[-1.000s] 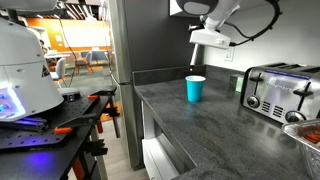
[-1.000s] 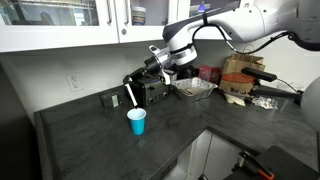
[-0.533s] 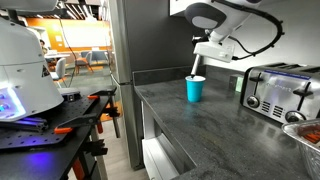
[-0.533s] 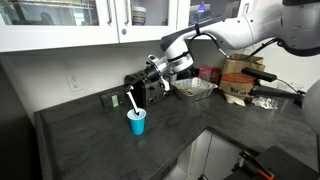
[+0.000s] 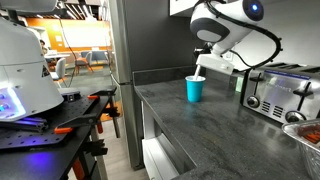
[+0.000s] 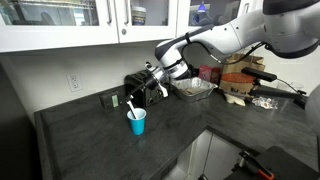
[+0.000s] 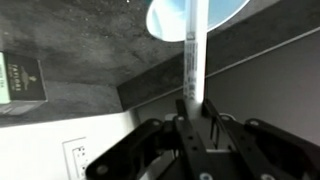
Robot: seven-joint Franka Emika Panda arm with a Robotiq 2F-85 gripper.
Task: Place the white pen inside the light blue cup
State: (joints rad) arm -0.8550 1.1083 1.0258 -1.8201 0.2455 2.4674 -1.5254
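Observation:
The light blue cup (image 5: 195,89) stands upright on the dark counter; it also shows in an exterior view (image 6: 137,122) and at the top of the wrist view (image 7: 196,17). My gripper (image 5: 203,65) hangs just above and beside the cup's rim, also seen in an exterior view (image 6: 146,89). It is shut on the white pen (image 7: 194,52), which points from the jaws (image 7: 195,118) into the cup's mouth. In an exterior view the pen (image 6: 131,104) slants down with its lower end inside the cup.
A chrome toaster (image 5: 278,90) stands on the counter (image 5: 200,130) near the cup; it is dark in an exterior view (image 6: 150,90). A foil tray (image 6: 192,89) and boxes (image 6: 238,78) sit further along. A wall outlet (image 7: 76,156) and a small box (image 7: 22,80) show in the wrist view.
My gripper has come down and moved toward the cup with the pen. The pen's lower end has gone from above the cup to inside it.

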